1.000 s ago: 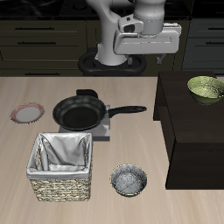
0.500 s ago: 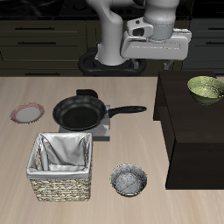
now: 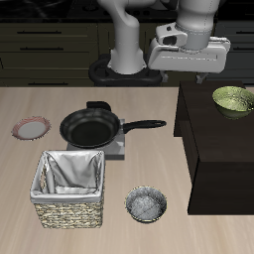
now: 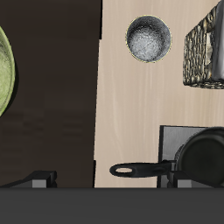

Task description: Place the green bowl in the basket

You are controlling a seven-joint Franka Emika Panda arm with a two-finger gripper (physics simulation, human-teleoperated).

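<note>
The green bowl [image 3: 233, 98] is olive with a pale speckled inside and stands on top of a dark raised cabinet [image 3: 213, 149] at the table's side. Only its edge shows in the wrist view [image 4: 4, 74]. The basket [image 3: 69, 189] is woven tan wicker with a light cloth lining and stands near the table's front edge; it also shows in the wrist view [image 4: 206, 52]. My gripper [image 3: 190, 73] hangs high above the cabinet's back edge, apart from the bowl, open and empty, with its fingertips [image 4: 39, 178] wide apart.
A grey-blue speckled bowl [image 3: 146, 204] sits beside the basket near the front edge. A black frying pan [image 3: 91, 129] rests on a small grey burner [image 3: 119, 149] mid-table, handle pointing at the cabinet. A pinkish-rimmed plate [image 3: 31, 127] lies at the far side.
My gripper has moved sideways from above the table's back middle toward the cabinet with the green bowl, staying high and open. Nothing on the table moved.
</note>
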